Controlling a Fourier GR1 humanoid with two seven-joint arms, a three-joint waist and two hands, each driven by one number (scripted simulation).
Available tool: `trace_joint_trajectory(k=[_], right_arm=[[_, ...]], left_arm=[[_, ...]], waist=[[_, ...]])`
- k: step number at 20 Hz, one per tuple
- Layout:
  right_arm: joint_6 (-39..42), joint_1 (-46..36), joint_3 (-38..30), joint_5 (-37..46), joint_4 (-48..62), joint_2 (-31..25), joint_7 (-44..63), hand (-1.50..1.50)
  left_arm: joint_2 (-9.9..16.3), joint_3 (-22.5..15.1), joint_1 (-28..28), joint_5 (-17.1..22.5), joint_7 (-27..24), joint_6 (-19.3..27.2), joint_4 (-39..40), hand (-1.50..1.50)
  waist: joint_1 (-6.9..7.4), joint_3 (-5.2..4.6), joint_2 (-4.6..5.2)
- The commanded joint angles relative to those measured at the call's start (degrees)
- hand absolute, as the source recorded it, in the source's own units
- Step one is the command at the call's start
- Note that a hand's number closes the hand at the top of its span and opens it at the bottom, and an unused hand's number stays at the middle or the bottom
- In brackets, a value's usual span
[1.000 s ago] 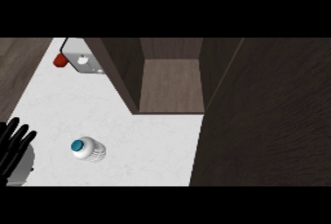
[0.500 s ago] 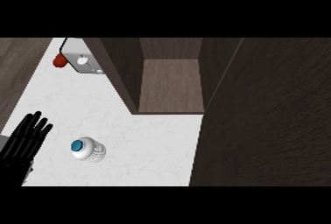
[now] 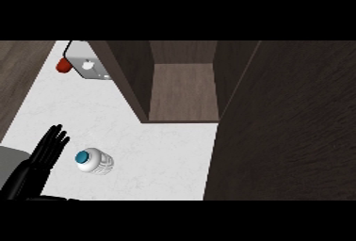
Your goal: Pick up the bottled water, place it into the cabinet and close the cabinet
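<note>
The bottled water (image 3: 95, 161) stands upright on the white counter (image 3: 160, 155), and from this steep angle we look straight down onto its blue cap, with the ribbed pale body showing just below and to the right of it. It sits in the lower left part of the counter, well apart from the cabinet (image 3: 182, 89), whose dark wooden compartment lies open towards the top middle of the view, its brown floor plainly visible between two dark side walls. The cabinet door (image 3: 285, 122) is swung wide, a big dark panel filling the whole right side of the view. Over on the left, the left hand (image 3: 40, 162) comes up from the lower edge, black fingers stretched out straight and held close together, pointing up the view. It is wide open and has hold of nothing; its fingertips reach up level with the bottle's cap, just beside it on the left, with a thin strip of white counter showing between hand and bottle, so no contact there. The right hand is nowhere in view. Up in the far left corner, a small red object (image 3: 63, 65) lies touching a grey-white boxy thing (image 3: 89, 63), both too small to tell what they are.
</note>
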Motion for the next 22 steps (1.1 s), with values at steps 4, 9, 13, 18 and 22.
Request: trace_joint_trajectory(k=[4, 9, 13, 18, 22], right_arm=[[-1.9, -2.2, 0.3, 4.4, -5.6, -0.8, 4.9, -1.5], [-3.2, -0.5, 3.2, 6.6, -7.9, -2.3, 5.5, -1.5], [-4.8, -3.2, 3.4, 7.7, -3.5, -1.3, 4.4, -1.5], [-6.3, 2.0, 9.7, 9.4, -6.5, -2.5, 1.4, -1.5], [-7.6, -3.6, 7.2, 9.5, -4.6, -1.6, 6.0, -1.5]], left_arm=[[-1.4, -0.8, -0.4, -3.6, -6.9, 0.4, 9.5, -1.5], [-1.0, -0.1, -7.3, -5.7, -13.8, 1.2, 22.0, -1.5], [2.3, 2.6, -11.2, -5.2, -21.3, -1.5, 33.9, -1.5], [1.5, 2.6, -17.4, -8.2, -27.0, 2.4, 44.5, -1.5], [3.6, 2.6, -18.2, -9.4, -35.4, 0.1, 52.7, -1.5]], waist=[[0.27, 0.0, -0.02], [-0.29, -0.03, -0.07], [-0.16, -0.06, 0.04], [-0.71, -0.05, -0.06], [-0.2, -0.08, 0.05]])
